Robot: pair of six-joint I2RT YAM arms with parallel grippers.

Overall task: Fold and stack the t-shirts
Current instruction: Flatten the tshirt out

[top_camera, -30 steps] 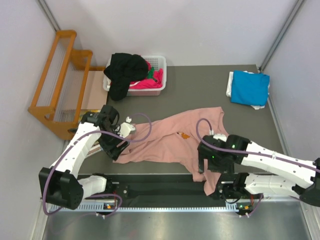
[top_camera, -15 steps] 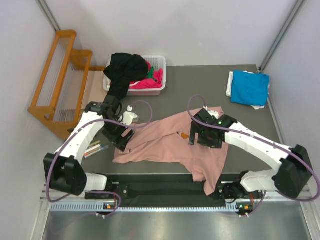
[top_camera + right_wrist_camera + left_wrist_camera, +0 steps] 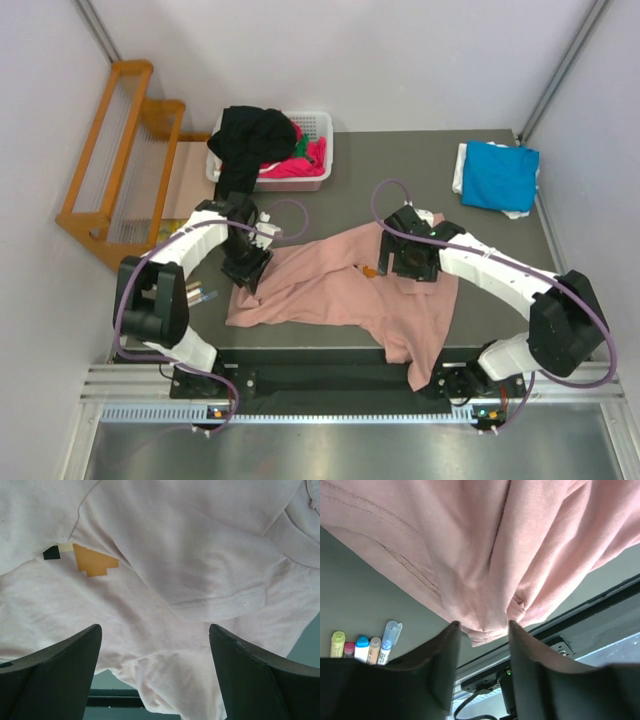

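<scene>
Noting the change on the left first: left gripper point(image 3: 483, 625) carried a little farther along the left edge of the pink t-shirt point(image 3: 330, 285), jaws drawn part-way in, with a bunched fold lying right between the fingertips. Cannot tell whether pinched fast or merely straddled. Small capped tubes point(image 3: 365, 647) on the table just beside that gripper, off the cloth.

Moving right: right gripper point(image 3: 155, 627) swung away from the flap hanging over the near table edge, now poised over the chest, jaws spread wide, nothing held. Chest print point(image 3: 92, 562) below, toward its left finger.

Judged a re-grip for spreading the shirt flat. Folding not yet begun; cloth rumpled under both tools. Folded blue t-shirt point(image 3: 498, 175) well apart, beyond the right gripper.

Writing: none legible. Print a plain orange block with a dark square; tube labels too small to read.
</scene>
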